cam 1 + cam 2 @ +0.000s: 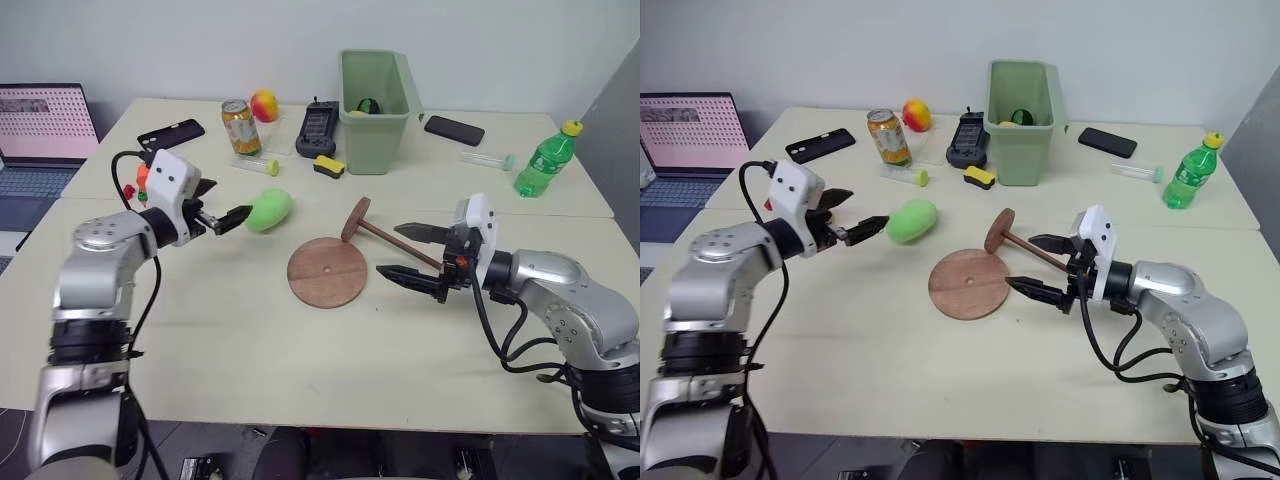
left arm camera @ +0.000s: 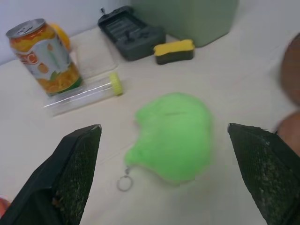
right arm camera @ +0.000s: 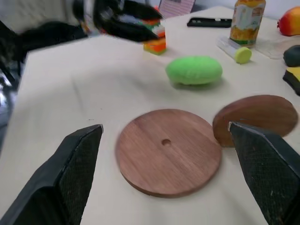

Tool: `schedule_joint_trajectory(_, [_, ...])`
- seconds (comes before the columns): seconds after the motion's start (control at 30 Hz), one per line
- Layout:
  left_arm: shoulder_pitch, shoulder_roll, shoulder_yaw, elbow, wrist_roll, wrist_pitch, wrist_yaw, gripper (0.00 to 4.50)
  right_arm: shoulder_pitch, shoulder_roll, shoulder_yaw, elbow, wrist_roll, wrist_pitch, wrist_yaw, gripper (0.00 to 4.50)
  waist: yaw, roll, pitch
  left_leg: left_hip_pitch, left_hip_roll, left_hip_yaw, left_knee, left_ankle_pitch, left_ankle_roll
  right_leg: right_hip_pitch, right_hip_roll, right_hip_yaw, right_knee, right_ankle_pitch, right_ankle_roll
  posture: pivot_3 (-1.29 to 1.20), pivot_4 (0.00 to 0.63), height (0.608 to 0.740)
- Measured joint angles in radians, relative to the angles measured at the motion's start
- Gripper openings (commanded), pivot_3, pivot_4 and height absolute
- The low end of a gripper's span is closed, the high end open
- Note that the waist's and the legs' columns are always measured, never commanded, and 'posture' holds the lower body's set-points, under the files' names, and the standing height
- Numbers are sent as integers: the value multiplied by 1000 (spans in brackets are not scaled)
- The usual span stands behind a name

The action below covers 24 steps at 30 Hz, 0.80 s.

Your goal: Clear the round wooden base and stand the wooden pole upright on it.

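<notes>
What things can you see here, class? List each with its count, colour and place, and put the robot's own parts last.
round wooden base: 1, reddish-brown, table centre, nothing on it
wooden pole: 1, dark brown, lying beside the base
plush toy: 1, green, left of the base
bin: 1, pale green, table back
drink can: 1, orange, back left
bottle: 1, green, far right
phones: 2, black, either side at back
laptop: 1, far left
left gripper: 1, black, open, near the plush toy
right gripper: 1, black, open, by the pole

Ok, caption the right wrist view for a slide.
Open right gripper faces the bare round wooden base, green plush toy lying beyond it.
</notes>
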Motion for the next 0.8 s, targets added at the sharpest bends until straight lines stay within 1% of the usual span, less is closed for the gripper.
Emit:
schedule_joint_trajectory(0.07, [71,88,30,-141,-110,116,-88,4485,-84,-18,27,75,-57,17,-8,4500,-7,1,1,1,1,3,0,0,0,0,0,0,1,0,0,0,150,740])
schedule_joint_trajectory(0.13, [133,171,38,-281,-209,211,-174,4485,-200,-30,47,149,-94,97,-32,4500,-15,3,3,3,2,4,-1,0,0,0,0,2,2,0,0,0,150,740])
schedule_joint_trajectory(0.2, [149,194,36,-372,-280,268,-212,4485,-288,-32,66,211,-120,147,-31,4500,-16,4,3,4,3,4,-2,0,0,0,1,2,2,0,0,0,150,740])
schedule_joint_trajectory(0.27, [166,195,25,-430,-320,295,-219,4485,-356,-34,154,279,-166,148,28,4500,-14,4,3,4,4,2,-2,0,1,1,3,1,2,0,-1,0,150,740])
schedule_joint_trajectory(0.33, [178,191,10,-460,-332,304,-215,4485,-387,-20,214,348,-199,159,64,4500,-14,4,3,4,4,3,-2,0,1,1,3,2,2,0,-1,0,150,740])
schedule_joint_trajectory(0.47, [219,152,-16,-499,-332,290,-168,4485,-448,71,331,524,-270,183,125,4500,-20,4,3,4,4,5,-1,0,1,0,2,2,2,0,-1,0,150,740])
schedule_joint_trajectory(0.57, [250,120,-17,-520,-334,283,-127,4485,-521,124,363,660,-340,126,134,4500,-25,4,3,4,4,6,-1,0,1,0,2,2,2,0,-1,0,150,740])
schedule_joint_trajectory(0.67, [297,83,-5,-552,-337,277,-79,4485,-553,177,397,826,-421,29,132,4500,-25,4,3,4,4,6,-2,0,0,-1,2,3,2,0,-1,0,150,740])
schedule_joint_trajectory(0.8, [354,62,1,-601,-351,279,-33,4485,-597,213,397,973,-476,-51,158,4500,-25,5,4,3,4,6,-1,0,0,-2,1,3,2,0,-1,0,150,740])
